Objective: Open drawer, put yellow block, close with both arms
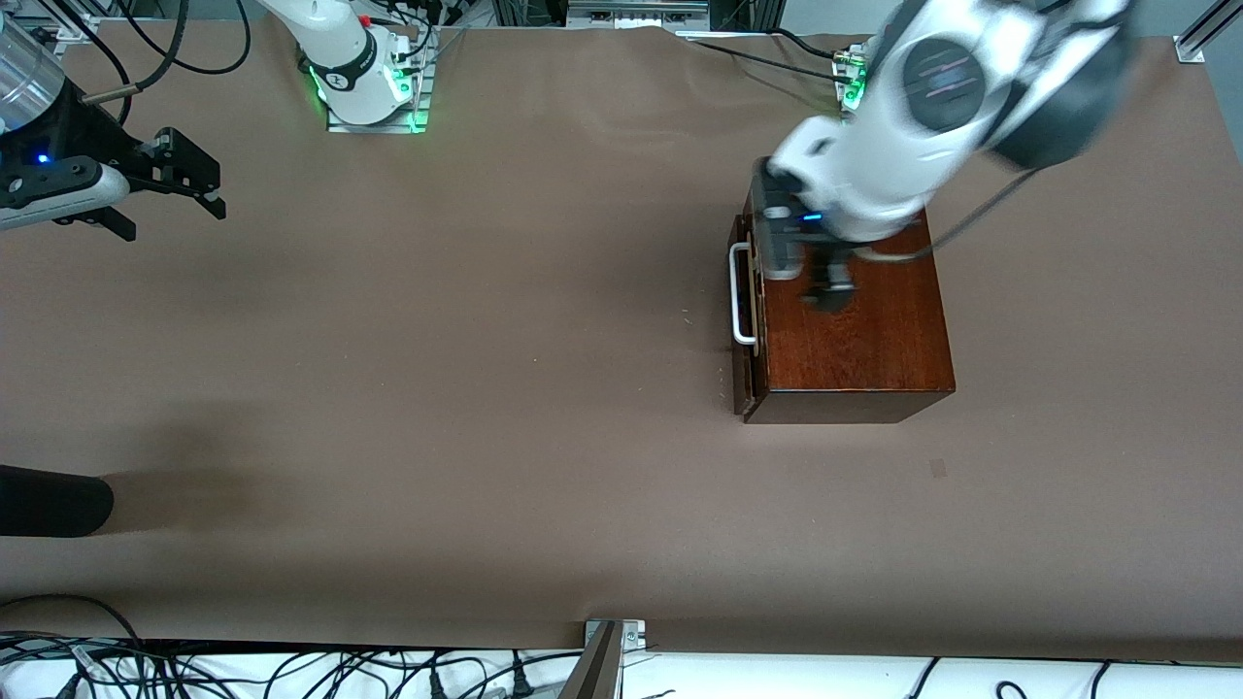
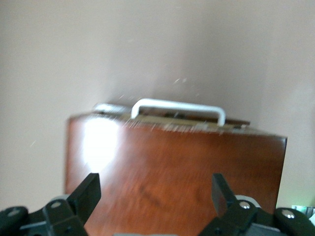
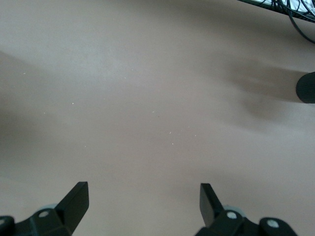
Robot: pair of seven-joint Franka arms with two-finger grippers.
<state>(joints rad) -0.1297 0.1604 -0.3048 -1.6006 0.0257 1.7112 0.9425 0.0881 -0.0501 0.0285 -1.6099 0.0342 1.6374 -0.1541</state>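
Observation:
The glossy dark-brown wooden box [image 1: 855, 330] stands toward the left arm's end of the table. Its drawer front with the white U-shaped handle [image 1: 742, 294] faces the right arm's end. The front sits close against the box, with a thin pale strip showing at the seam in the left wrist view [image 2: 172, 123]. My left gripper [image 1: 831, 287] hangs open and empty over the box top [image 2: 172, 177], a little back from the handle [image 2: 179, 105]. My right gripper [image 1: 175, 221] is open and empty above bare table [image 3: 147, 123] at the right arm's end. The yellow block is out of view.
A black rounded object [image 1: 49, 500] juts in at the table's edge at the right arm's end, nearer the front camera; it also shows in the right wrist view [image 3: 307, 87]. Brown table surface [image 1: 486, 388] spreads between the box and the right gripper. Cables lie along the near edge.

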